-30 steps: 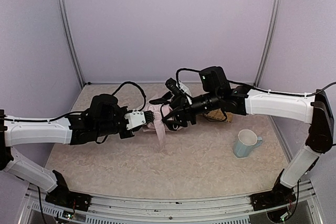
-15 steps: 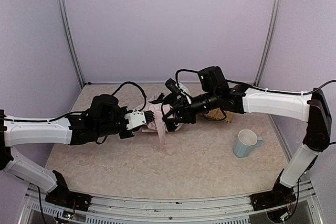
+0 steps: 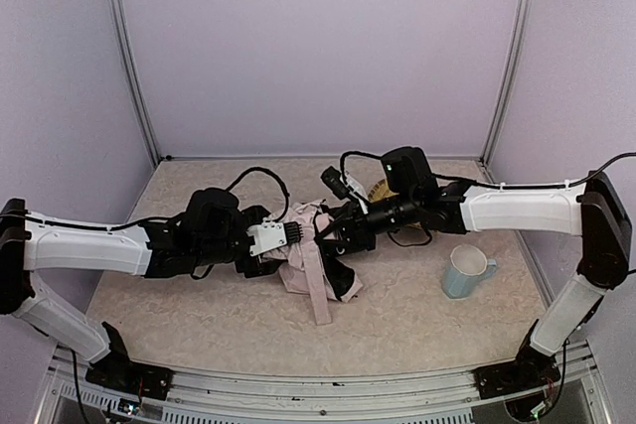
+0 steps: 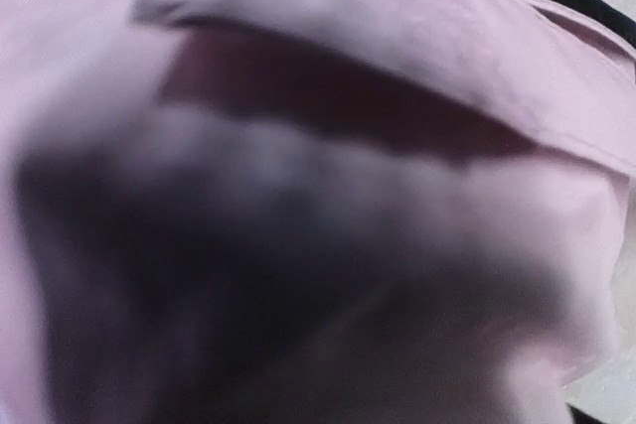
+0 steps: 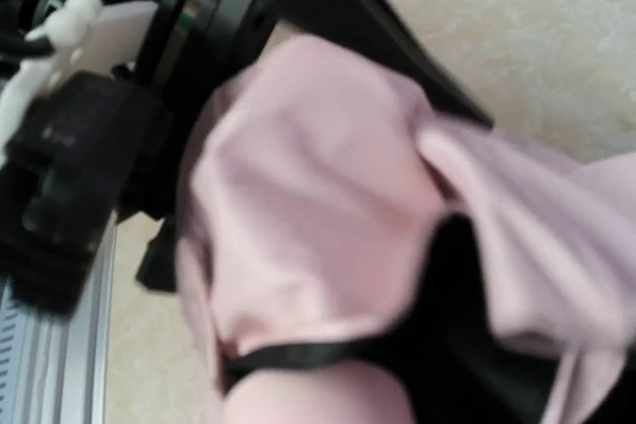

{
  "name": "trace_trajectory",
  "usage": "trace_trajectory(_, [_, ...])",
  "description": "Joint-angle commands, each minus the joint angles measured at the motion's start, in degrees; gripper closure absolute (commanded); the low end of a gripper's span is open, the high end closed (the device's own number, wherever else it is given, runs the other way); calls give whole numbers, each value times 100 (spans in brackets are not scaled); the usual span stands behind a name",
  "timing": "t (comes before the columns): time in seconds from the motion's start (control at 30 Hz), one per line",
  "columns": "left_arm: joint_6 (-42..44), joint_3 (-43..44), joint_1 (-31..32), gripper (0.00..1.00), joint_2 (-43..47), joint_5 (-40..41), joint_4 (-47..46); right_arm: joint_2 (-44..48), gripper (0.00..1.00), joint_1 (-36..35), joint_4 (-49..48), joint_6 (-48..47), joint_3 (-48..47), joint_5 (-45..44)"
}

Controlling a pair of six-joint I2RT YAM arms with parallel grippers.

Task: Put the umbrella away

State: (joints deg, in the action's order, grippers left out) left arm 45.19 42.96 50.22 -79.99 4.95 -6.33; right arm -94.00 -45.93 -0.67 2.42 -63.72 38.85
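Observation:
The umbrella lies as a crumpled heap of pale pink fabric with black lining in the middle of the table. A pink strap trails from it toward the front. My left gripper presses into its left side. Pink cloth fills the left wrist view in a blur and hides the jaws. My right gripper reaches in from the right, its fingers buried in the bunched fabric and apparently shut on it. The right wrist view shows pink folds and the black lining up close.
A pale green mug stands at the right. A woven tray shows partly behind the right arm. Cables loop over both wrists. The left arm's black and white body is close in the right wrist view.
Both grippers have moved forward and lower with the umbrella. Its fabric has dropped and spread over the table, and the strap now reaches further toward the front.

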Motion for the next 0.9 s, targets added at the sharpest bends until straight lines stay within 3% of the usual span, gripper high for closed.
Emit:
trace_trajectory(0.0, [-521, -170, -182, 2, 352, -210, -384, -49, 100, 227, -925, 280, 149, 52])
trace_trajectory(0.3, [-1510, -941, -585, 1, 2090, -344, -850, -18, 100, 480, -1395, 592, 405, -33])
trace_trajectory(0.37, [-1867, -968, -561, 1, 2339, -156, -913, -43, 100, 487, -1508, 706, 465, -101])
trace_trajectory(0.43, [-2387, -942, -376, 1, 2579, -459, -950, -26, 100, 489, -1621, 862, 532, -236])
trace_trajectory(0.5, [-3114, -929, -155, 12, 2548, -1155, -1029, 14, 100, 490, -1738, 1113, 583, -442])
trace_trajectory(0.57, [-3920, -1098, -31, 35, 2270, -1835, -1309, 53, 100, 489, -1990, 1388, 697, -536])
trace_trajectory(0.63, [-4458, -1380, 61, 49, 1877, -2033, -1582, 78, 100, 487, -2259, 1632, 837, -589])
trace_trajectory(0.87, [-4354, -1342, 352, 50, 980, -2009, -2046, -68, 100, 480, -3053, 2286, 1071, -934])
